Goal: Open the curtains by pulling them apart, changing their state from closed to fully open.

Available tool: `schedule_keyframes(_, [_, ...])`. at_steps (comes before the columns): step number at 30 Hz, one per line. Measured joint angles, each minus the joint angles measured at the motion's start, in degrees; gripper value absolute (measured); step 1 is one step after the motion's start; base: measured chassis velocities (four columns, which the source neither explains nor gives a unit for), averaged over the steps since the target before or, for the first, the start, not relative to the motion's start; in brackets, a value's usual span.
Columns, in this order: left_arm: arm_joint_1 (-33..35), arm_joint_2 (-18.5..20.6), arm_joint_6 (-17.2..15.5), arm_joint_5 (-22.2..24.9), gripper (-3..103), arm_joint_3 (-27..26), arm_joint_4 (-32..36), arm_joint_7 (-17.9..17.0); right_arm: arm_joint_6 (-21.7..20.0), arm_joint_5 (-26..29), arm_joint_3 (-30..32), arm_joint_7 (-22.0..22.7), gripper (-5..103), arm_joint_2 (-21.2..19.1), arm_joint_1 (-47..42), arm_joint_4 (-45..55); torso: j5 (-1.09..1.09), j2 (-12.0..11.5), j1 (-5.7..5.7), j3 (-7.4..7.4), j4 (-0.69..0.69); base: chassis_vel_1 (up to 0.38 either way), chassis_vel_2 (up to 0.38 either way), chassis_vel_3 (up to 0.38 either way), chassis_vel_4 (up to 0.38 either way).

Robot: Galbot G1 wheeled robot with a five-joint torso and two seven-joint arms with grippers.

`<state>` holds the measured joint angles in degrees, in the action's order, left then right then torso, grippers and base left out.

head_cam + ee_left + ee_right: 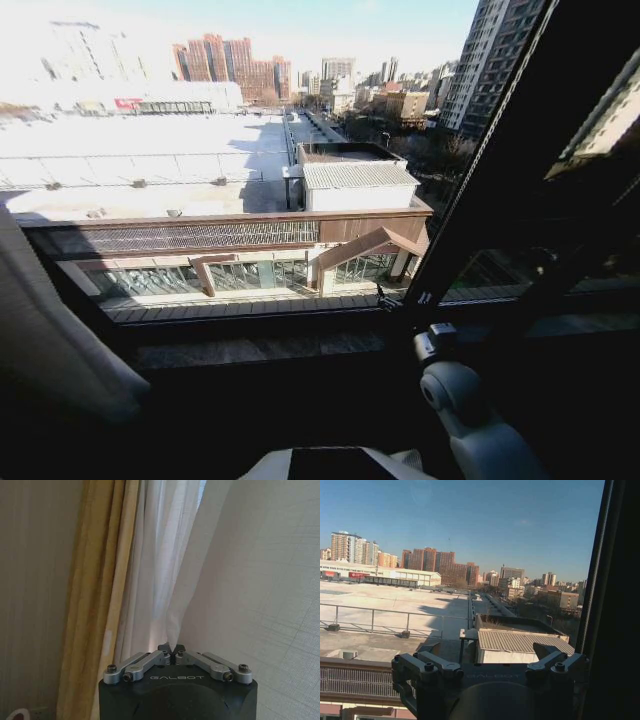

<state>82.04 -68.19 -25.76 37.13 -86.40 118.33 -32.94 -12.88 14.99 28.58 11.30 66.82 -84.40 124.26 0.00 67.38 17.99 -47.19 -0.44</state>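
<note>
Two grippers on record, listed left to right. Left gripper (171,652): fingers drawn together, pinching a fold of the sheer off-white curtains (165,570); the fabric rises in pleats from the fingertips, a yellow drape (97,595) hanging just beside it and a plain wall (35,590) beyond that. In the head view, a bunched curtain panel lies at the lower left edge of the window (230,170), its glass uncovered across the middle, showing rooftops and towers. Black window frame (500,180) stands slanting toward the right. Right arm (470,410): raised before the sill. Right gripper (490,665): fingers spread apart, holding nothing, facing the bare glass beside the frame.
</note>
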Motion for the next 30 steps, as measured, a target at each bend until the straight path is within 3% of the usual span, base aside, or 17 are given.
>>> schedule_keyframes(3, [-1.02,1.99,0.00,0.00,0,-0.12,-2.23,-5.09,0.00,-0.07,0.05,-0.02,100,0.05,0.02,-0.15,0.01,0.00,0.00,0.00,0.00,0.000,0.000,0.000,0.000])
schedule_keyframes(6, [-1.06,2.52,-0.26,-0.07,0,-0.24,-2.62,-5.62,0.01,-0.07,0.24,-0.02,100,0.03,0.02,-0.19,0.00,0.00,0.00,0.00,0.00,0.000,0.000,0.000,0.000])
schedule_keyframes(7, [-0.66,2.48,-0.74,-0.08,0,-0.29,-2.17,-4.13,0.01,-0.07,0.29,-0.02,100,0.02,0.03,-0.21,-0.01,0.00,0.00,0.00,0.01,0.000,0.000,0.000,0.000])
schedule_keyframes(8, [0.23,1.94,-1.22,-0.18,0,-0.34,-0.70,-0.25,0.01,-0.07,0.31,-0.02,100,0.02,0.05,-0.22,0.00,0.00,0.00,0.00,0.00,0.000,0.000,0.000,0.000])
schedule_keyframes(9, [0.23,1.94,-1.22,-0.18,0,-0.34,-0.70,-0.25,0.01,-0.07,0.31,-0.02,100,0.02,0.05,-0.22,0.00,0.00,0.00,0.00,0.00,0.000,0.000,0.000,0.000])
schedule_keyframes(10, [1.11,1.16,-1.52,-0.24,0,-0.52,0.73,3.50,0.01,-0.07,0.31,-0.02,100,0.04,0.05,-0.22,0.01,0.00,0.00,0.00,-0.01,0.000,0.000,0.000,0.000])
schedule_keyframes(12, [3.53,-1.04,-1.75,-0.34,11,-0.63,4.60,12.08,0.01,-0.10,0.16,-0.13,100,0.15,0.04,-0.19,0.00,0.00,0.00,0.00,0.00,0.000,0.000,0.000,0.000])
schedule_keyframes(13, [4.10,-1.60,-1.76,-0.36,11,-0.47,5.66,13.60,0.01,-0.21,0.14,-0.34,100,0.19,0.01,-0.11,0.03,0.00,0.00,0.00,0.00,0.000,0.000,0.000,0.000])
schedule_keyframes(14, [5.75,-3.34,-1.77,-0.31,22,0.42,8.69,18.26,0.04,-0.70,0.04,-1.03,100,0.15,-0.26,0.15,0.03,0.00,0.00,0.00,0.02,0.000,0.000,0.000,0.000])
schedule_keyframes(15, [5.75,-3.34,-1.77,-0.31,22,0.42,8.69,18.26,0.04,-0.70,0.04,-1.03,100,0.15,-0.26,0.15,0.03,0.00,0.00,0.00,0.02,0.000,0.000,0.000,0.000])
schedule_keyframes(16, [6.55,-4.16,-1.79,-0.32,22,0.83,10.03,21.54,0.05,-0.92,-0.01,-1.30,100,0.06,-0.42,0.29,0.02,0.00,0.00,0.00,0.00,0.000,0.000,0.000,0.000])
schedule_keyframes(19, [8.86,-5.46,-1.69,-0.56,38,1.47,13.59,33.21,0.07,-1.10,-0.03,-1.44,100,-0.18,-0.60,0.67,0.03,0.00,-0.01,0.00,0.00,0.000,0.000,0.000,0.000])
schedule_keyframes(20, [8.86,-5.46,-1.69,-0.56,38,1.47,13.59,33.21,0.07,-1.10,-0.03,-1.44,100,-0.18,-0.60,0.67,0.03,0.00,-0.01,0.00,0.00,0.000,0.000,0.000,0.000])
schedule_keyframes(23, [11.55,-6.45,-1.56,-1.28,49,2.53,17.08,43.46,0.08,-1.10,0.09,-1.44,100,-0.32,-0.73,0.90,0.03,0.00,0.00,0.00,-0.01,0.000,0.000,0.000,0.000])
schedule_keyframes(26, [13.70,-7.50,-1.54,-3.41,59,4.91,19.34,46.97,0.08,-1.07,0.22,-1.43,100,-0.32,-0.77,1.05,0.04,0.00,0.00,0.00,0.01,0.000,0.000,0.000,0.000])
schedule_keyframes(30, [14.76,-9.04,-1.52,-6.67,76,9.12,21.41,48.55,0.09,-0.96,0.28,-1.38,100,-0.35,-0.73,1.25,0.02,0.00,-0.01,0.00,0.00,0.000,0.000,0.000,0.000])
